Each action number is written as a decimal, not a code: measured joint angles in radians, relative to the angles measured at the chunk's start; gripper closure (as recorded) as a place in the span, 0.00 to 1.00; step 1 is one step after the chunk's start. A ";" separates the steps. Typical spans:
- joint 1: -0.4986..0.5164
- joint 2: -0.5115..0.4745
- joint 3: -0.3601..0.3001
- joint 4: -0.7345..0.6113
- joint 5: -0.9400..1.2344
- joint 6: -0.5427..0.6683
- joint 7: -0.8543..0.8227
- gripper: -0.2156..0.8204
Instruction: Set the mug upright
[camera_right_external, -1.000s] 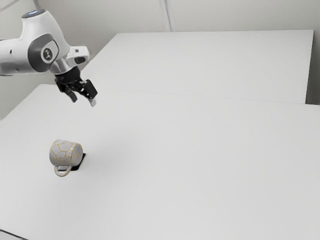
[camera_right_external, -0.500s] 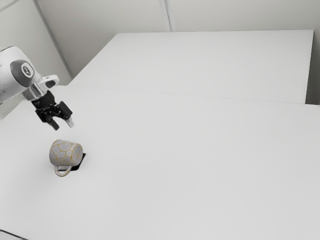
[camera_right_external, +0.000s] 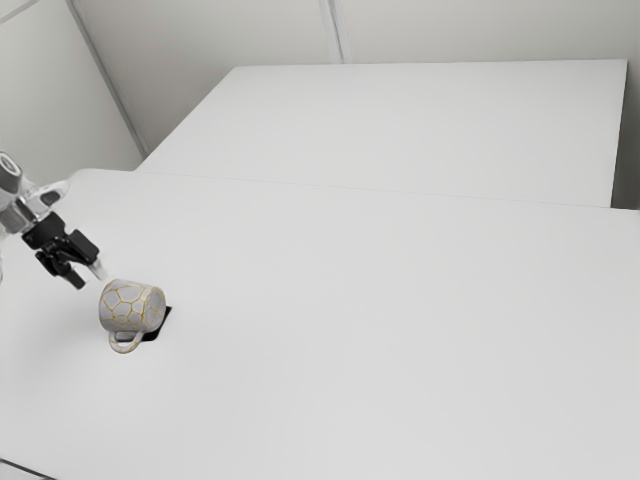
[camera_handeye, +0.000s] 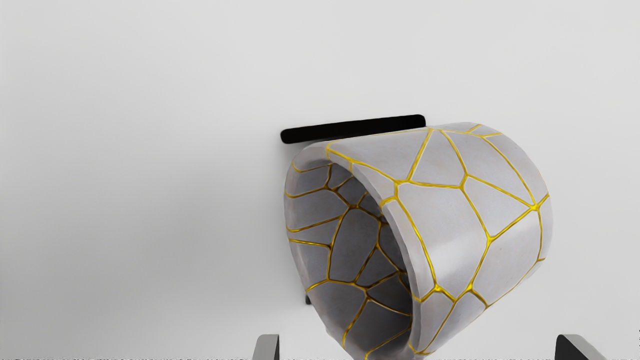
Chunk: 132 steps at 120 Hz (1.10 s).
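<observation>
One mug (camera_right_external: 128, 305) on its side, toward table (camera_right_external: 400, 330) edge at exterior view's left, partly hiding flat black piece (camera_right_external: 163, 321); gripper (camera_right_external: 88, 278) near mug, fingers wide apart.

Two things on the table (camera_right_external: 350, 330) — two kinds, one of each
One grey mug (camera_handeye: 470, 215) with gold lines — and one flat black object (camera_handeye: 352, 129).
</observation>
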 joint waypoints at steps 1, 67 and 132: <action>0.002 0.004 0.000 0.003 -0.004 -0.003 0.003 0.21; 0.086 0.186 -0.002 0.083 -0.345 -0.211 0.162 0.21; 0.087 0.180 -0.002 0.037 -0.427 -0.223 0.201 0.83</action>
